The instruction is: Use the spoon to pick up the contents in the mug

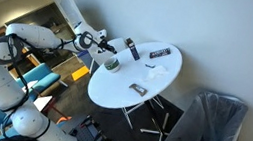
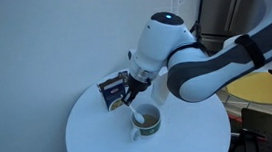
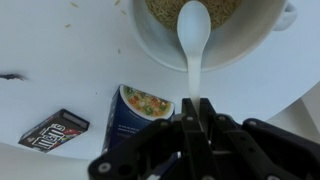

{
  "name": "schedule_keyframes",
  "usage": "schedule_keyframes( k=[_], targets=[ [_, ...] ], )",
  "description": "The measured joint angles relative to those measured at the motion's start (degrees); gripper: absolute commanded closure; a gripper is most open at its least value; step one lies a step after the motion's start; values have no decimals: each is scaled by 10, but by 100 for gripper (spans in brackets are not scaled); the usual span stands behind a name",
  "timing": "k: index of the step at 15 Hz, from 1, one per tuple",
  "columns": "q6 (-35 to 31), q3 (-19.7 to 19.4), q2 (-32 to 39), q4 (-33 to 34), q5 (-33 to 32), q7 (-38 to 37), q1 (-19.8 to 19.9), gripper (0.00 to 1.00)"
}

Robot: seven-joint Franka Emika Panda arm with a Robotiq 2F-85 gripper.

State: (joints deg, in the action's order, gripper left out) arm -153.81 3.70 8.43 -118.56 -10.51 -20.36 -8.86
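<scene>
The claw (image 3: 196,110) pinches the handle of the white spoon (image 3: 193,30), whose bowl sits over the mug (image 3: 235,50) near the table (image 3: 60,60) edge on the robot's side. To scoop well, dip the bowl into the grainy filling (image 3: 235,10), sweep shallowly, then level it before lifting.

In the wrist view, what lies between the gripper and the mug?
In the wrist view the white spoon spans it: the gripper holds its handle, its bowl reaches over the mug. A blue food packet lies beside that line.
</scene>
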Motion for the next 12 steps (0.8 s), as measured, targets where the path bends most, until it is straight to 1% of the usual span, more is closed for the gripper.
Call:
schedule_keyframes(
  k=[12],
  targets=[
    [-7,0,-4,-34,3,3,-6,97]
  ],
)
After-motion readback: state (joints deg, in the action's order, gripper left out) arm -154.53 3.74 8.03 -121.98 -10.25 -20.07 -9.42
